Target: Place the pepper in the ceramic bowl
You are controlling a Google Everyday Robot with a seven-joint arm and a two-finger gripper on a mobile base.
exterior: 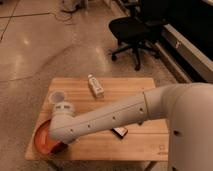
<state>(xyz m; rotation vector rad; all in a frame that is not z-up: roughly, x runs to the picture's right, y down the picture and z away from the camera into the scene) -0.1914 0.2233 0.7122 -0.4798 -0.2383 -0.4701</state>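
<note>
The pepper cannot be seen; the arm's wrist covers the place over the ceramic bowl where it might be, so whether it is in the dish or held cannot be told. The ceramic bowl, one orange-red shallow dish with a darker rim, sits at the near left corner of the counter, and only its left part shows from under the arm; what lies in it is hidden.

The white arm enters from the right as a very thick rounded segment, then narrows into a long forearm that slants down and left across the counter's near half. It ends in a cylindrical wrist with a flat top, standing right over the bowl. The gripper points down beneath that wrist, just at the bowl's right side, mostly hidden; whether it is clenched or released cannot be told.

One small translucent white cup stands upright on the counter behind the bowl, near the left edge; its inside cannot be made out. One white bottle-like item lies on its side near the far edge. One dark flat object peeps out from under the forearm. One black office chair stands on the floor beyond the counter
</note>
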